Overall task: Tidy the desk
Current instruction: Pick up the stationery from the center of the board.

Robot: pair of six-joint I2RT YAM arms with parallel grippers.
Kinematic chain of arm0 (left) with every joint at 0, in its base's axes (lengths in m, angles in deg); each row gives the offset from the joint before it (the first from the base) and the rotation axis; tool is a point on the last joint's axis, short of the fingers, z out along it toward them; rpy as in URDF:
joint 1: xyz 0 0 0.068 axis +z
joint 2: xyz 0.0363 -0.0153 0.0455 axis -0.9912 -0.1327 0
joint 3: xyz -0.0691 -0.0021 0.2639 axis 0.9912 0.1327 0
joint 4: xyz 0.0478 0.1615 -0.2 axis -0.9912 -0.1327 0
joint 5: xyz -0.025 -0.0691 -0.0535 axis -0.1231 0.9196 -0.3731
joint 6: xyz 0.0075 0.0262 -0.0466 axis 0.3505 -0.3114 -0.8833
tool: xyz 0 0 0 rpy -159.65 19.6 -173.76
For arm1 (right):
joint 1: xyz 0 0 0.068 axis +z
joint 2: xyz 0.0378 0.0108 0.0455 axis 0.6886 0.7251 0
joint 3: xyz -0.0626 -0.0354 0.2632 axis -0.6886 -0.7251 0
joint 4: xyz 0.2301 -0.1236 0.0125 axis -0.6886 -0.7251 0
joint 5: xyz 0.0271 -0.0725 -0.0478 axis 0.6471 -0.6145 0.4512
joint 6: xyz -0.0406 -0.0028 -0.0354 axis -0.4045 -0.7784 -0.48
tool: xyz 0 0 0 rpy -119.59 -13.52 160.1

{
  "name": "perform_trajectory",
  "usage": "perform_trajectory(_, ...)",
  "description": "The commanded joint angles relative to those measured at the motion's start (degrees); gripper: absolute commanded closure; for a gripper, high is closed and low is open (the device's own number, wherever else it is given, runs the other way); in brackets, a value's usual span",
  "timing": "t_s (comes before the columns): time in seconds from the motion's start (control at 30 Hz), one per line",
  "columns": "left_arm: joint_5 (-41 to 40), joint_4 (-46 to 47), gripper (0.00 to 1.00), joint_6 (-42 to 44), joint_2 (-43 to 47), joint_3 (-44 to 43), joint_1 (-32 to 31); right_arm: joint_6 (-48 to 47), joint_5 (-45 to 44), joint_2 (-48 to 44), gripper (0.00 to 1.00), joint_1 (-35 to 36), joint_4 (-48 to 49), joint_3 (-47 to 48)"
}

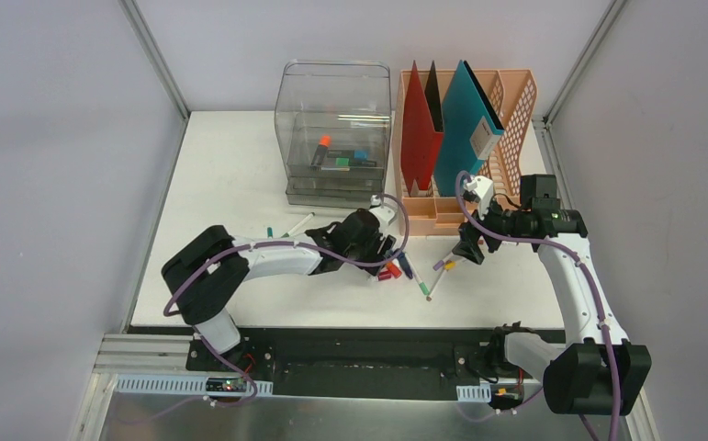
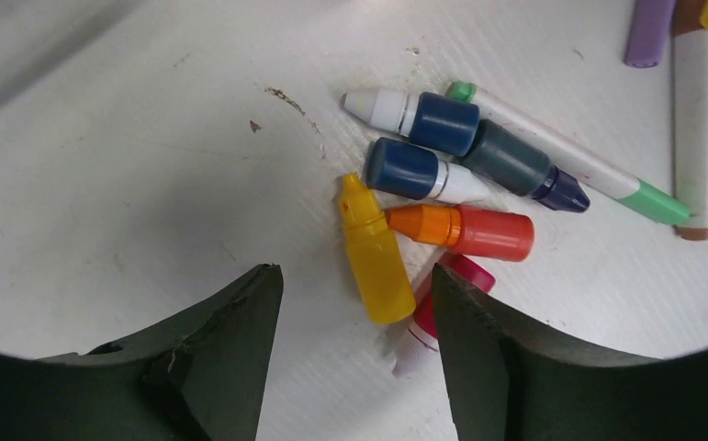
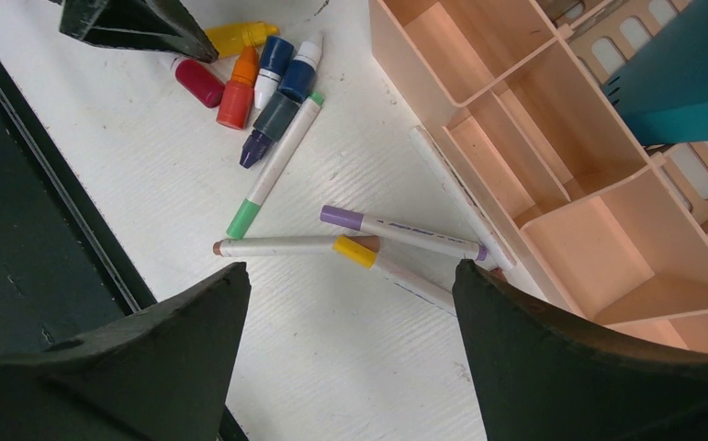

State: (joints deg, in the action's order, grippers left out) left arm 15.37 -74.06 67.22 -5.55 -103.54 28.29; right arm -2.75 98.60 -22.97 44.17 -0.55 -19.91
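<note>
1. The flat white rectangular tabletop fills the centre of the top view. It is rigid and fixed, so only the loose clutter on it is handled.
2. The left pincer stands open at the lower centre of its wrist view. Its jaws sit astride the small yellow plastic dropper bottle and grip nothing yet.
3. The bottle looks light, smooth and round, so it may roll or slip sideways. Grip across the mid-body, not the tapered nozzle.
4. The orange-capped red bottle lies against the yellow one and may be dragged along.
5. The right pincer hangs open and empty above the purple-capped white marker, in front of the peach plastic file rack. The marker looks slim, stiff and light; grip mid-barrel.
</note>
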Motion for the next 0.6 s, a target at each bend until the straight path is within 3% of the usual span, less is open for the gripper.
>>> perform_trajectory(0.0, -4.6, -2.7, 0.40, -0.7, -2.7, -4.3, -1.5, -1.1, 1.0, -0.2, 0.16, 0.3, 0.4, -0.2)
perform_trajectory(0.27, -6.3, -6.2, 0.53, 0.0, -6.0, -7.1, -2.7, -1.2, 1.0, 0.1, 0.16, 0.6, 0.4, -0.1)
perform_trajectory(0.57, -9.8, -9.4, 0.83, 2.1, -7.8, -9.0, -3.6, -1.3, 0.9, 0.1, 0.16, 0.7, 0.3, -0.1)
